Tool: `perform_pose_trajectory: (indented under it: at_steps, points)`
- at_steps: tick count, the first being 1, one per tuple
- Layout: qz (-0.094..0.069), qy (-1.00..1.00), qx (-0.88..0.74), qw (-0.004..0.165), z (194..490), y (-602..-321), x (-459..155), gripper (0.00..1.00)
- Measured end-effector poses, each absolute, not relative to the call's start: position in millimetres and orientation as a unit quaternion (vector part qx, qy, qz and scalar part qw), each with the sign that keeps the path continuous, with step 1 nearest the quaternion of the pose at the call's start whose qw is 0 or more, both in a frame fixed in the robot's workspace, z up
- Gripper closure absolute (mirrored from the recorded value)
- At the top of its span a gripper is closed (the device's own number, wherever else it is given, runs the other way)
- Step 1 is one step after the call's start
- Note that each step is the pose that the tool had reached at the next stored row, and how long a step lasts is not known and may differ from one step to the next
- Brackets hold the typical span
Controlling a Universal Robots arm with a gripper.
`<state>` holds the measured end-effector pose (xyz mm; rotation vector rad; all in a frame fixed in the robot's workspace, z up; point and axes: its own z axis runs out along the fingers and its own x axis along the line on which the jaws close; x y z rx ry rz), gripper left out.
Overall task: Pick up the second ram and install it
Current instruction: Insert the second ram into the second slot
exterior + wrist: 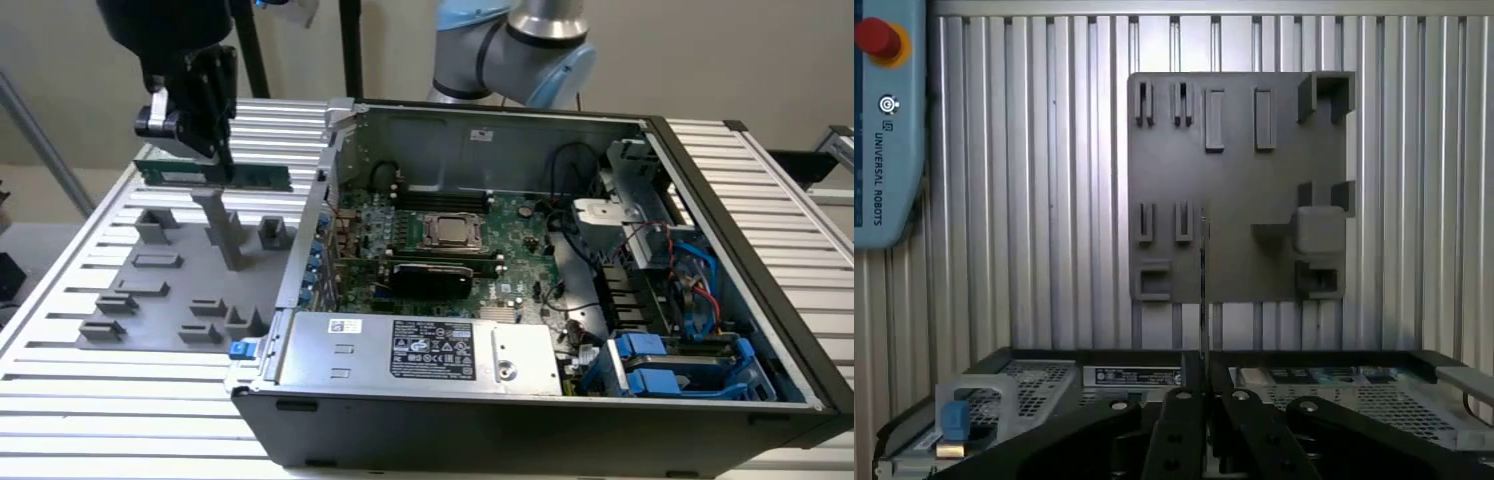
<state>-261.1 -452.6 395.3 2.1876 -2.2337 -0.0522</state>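
The gripper [218, 150] has its two dark fingers closed on the second ram [214, 175], pinching the green strip near the middle of its upper long edge. The strip hangs level, on edge, with its chips facing the room. From the wrist view I see the same strip end-on, a thin dark line running out from between the fingertips [1184, 405].

The ram sits at the exterior view's left, well apart from the open computer case [494, 145]. It is directly over the grey fixture plate [180, 280] on the slatted table [67, 400], well above it and off to one side of a tall grey post [220, 235]. Its lower edge stands clear of that post.

To my eye the pick-up half is done: the grasp is made and the strip is well clear of its holder. The install half is not yet started.

The black memory slots [427, 272] lie on the motherboard [514, 250], on both sides of the CPU socket [454, 232]. Seating the ram there would call for clearing the case wall. The strip's long edge must run parallel with a slot, and the press down must be straight and even, since a tilted board would jam.
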Motion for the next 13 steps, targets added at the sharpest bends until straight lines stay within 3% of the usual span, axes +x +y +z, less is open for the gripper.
perform_pose_trajectory:
  at_steps: [13]
  points:
    - [-0.019, -0.714, 0.700, 0.005, 395, -453, -202, 1.00]
